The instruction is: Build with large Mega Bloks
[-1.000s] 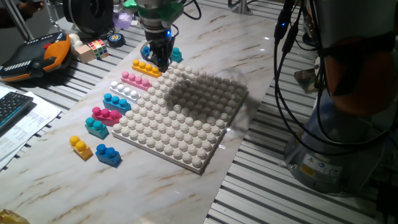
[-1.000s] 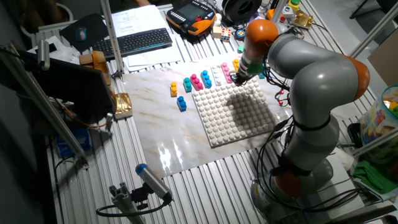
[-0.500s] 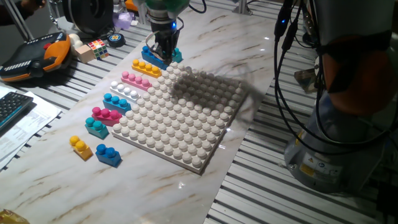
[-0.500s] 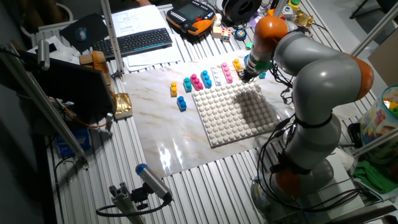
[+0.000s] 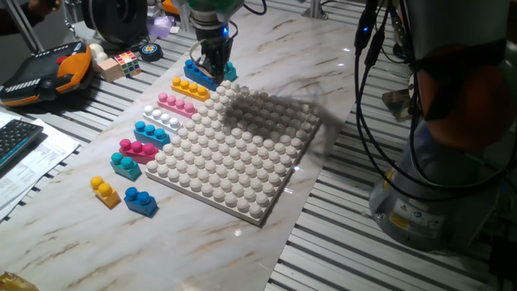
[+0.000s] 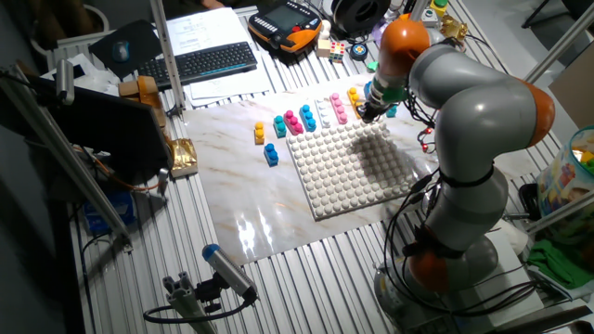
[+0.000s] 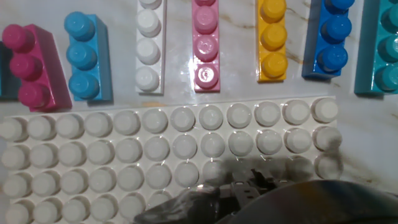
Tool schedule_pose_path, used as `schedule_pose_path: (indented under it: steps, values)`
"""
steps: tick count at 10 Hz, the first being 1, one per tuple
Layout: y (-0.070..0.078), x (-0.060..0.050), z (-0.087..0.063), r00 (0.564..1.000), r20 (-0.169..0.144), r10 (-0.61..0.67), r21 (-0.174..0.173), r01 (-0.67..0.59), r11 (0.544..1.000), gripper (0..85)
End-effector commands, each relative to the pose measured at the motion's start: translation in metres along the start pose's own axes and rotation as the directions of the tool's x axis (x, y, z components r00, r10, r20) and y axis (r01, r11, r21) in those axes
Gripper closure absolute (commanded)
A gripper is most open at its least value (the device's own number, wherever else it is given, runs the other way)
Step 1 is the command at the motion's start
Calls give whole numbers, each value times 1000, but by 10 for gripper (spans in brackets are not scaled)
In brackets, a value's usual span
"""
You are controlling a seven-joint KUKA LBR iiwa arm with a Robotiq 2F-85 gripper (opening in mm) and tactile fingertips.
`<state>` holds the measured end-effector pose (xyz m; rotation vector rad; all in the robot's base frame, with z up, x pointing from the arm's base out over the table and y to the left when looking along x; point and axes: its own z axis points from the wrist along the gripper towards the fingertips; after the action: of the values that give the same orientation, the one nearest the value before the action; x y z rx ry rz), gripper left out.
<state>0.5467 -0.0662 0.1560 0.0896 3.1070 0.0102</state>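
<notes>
A white studded baseplate (image 5: pixel 234 153) lies on the marble table. Along its left edge lie Mega Bloks: yellow (image 5: pixel 190 87), pink (image 5: pixel 176 103), white (image 5: pixel 161 118), light blue (image 5: pixel 152 132), magenta (image 5: pixel 137 149) and teal (image 5: pixel 125 165). A small yellow brick (image 5: pixel 105 191) and a small blue brick (image 5: pixel 140 200) lie apart at the front. My gripper (image 5: pixel 212 73) hangs well above the plate's far corner, by a blue brick (image 5: pixel 199 74) and a teal brick (image 5: pixel 229 71). The hand view shows the row: magenta (image 7: pixel 34 65), light blue (image 7: pixel 86 56), white (image 7: pixel 149 46), pink (image 7: pixel 205 46), yellow (image 7: pixel 272 40), blue (image 7: pixel 333 40), teal (image 7: pixel 379 46). The fingers are a dark blur at that view's bottom edge.
A small puzzle cube (image 5: pixel 125 63), an orange-black handset (image 5: pixel 40 73) and a keyboard (image 5: pixel 16 137) sit to the left off the marble. Cables (image 5: pixel 380 121) and the robot base (image 5: pixel 436 186) stand to the right. The arm (image 6: pixel 464 93) reaches over the table's far side.
Since a second ago my gripper has shifted a little toward the far corner, near the blue brick. In the last half second nothing visibly moved.
</notes>
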Motion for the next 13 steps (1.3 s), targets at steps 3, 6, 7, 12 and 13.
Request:
schedule_pose_path:
  steps: [3, 6, 7, 12, 13]
  values:
    - [0, 0, 0, 998, 9, 55, 43, -56, 998, 843]
    - [0, 0, 0, 998, -6, 61, 37, -60, 997, 843]
    - [0, 0, 0, 999, 2, 52, 52, -52, 997, 843]
    - [-16, -10, -1, 1000, 8, 12, 62, -12, 998, 843]
    - [-25, -15, -1, 1000, 12, 4, 60, -4, 998, 843]
